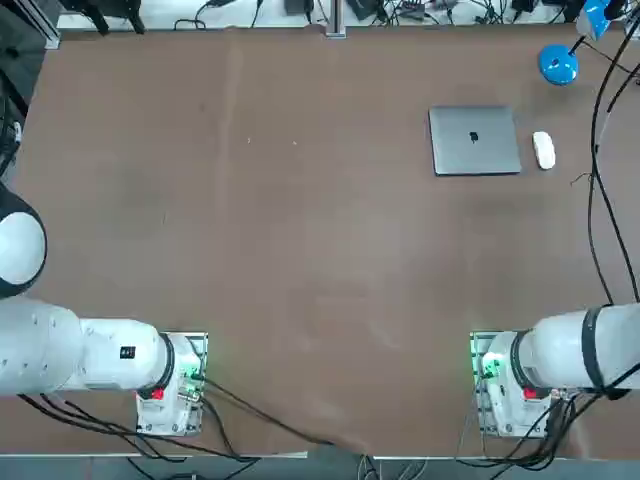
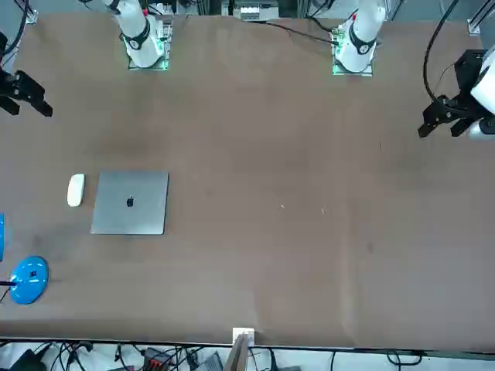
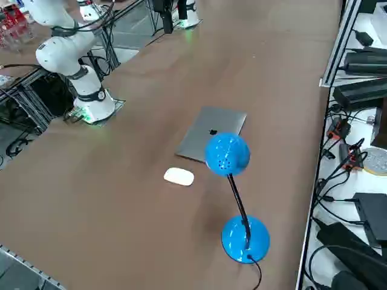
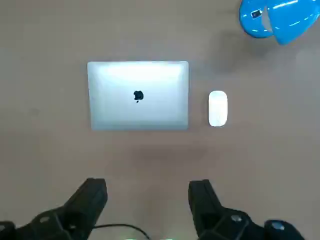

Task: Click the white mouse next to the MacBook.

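Because the white mouse lies just beside the closed MacBook on the surface, with a blue lamp standing near, we judge that a drifting descent could press the lid or clip the lamp. Our right tool hangs high above the surface, looking down, fingers spread wide and empty.

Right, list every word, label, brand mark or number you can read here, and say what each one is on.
No readable words or numbers.
MacBook: a small dark apple-shaped logo in the centre of its closed lid, with no lettering.
White mouse: no marking shows.
Blue desk lamp: no text shows.
Parked left arm: a small dark label, too small to read.
Right tool: open above the table, short of the laptop; unmarked.
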{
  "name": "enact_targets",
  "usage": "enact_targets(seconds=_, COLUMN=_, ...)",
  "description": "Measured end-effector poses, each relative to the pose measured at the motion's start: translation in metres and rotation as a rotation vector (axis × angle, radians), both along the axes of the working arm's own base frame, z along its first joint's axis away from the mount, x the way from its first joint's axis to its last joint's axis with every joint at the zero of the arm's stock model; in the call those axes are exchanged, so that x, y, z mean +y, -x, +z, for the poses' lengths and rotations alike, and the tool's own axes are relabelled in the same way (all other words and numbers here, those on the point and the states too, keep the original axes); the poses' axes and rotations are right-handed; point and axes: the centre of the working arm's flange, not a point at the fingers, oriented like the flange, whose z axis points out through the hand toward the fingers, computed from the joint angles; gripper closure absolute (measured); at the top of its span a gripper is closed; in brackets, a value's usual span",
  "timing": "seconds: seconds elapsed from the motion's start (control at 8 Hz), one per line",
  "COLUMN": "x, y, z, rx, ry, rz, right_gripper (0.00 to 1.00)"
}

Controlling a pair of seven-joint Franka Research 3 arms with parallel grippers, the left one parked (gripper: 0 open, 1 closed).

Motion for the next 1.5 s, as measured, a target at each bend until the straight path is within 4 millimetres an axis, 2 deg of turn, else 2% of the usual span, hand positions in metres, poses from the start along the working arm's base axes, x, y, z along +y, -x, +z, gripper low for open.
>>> enact_targets(seconds=0.5, x=-0.003, y=0.0, z=-0.001, rx=0.001, ry=0.0, rz=-0.006, right_gripper=0.0)
enact_targets(seconds=0.75, x=-0.015, y=-0.004, z=-0.014, rx=0.026, ry=0.008, rz=-0.025, right_gripper=0.0)
enact_targets(seconds=1.0, x=-0.047, y=-0.014, z=-0.039, rx=0.044, ry=0.013, rz=-0.044, right_gripper=0.0)
enact_targets(seconds=1.25, x=-0.086, y=-0.024, z=-0.074, rx=0.031, ry=0.012, rz=-0.026, right_gripper=0.05)
enact_targets(seconds=1.38, x=-0.101, y=-0.028, z=-0.096, rx=0.016, ry=0.014, rz=-0.018, right_gripper=0.11)
enact_targets(seconds=1.5, x=-0.114, y=-0.029, z=-0.119, rx=0.007, ry=0.015, rz=-0.006, right_gripper=0.32)
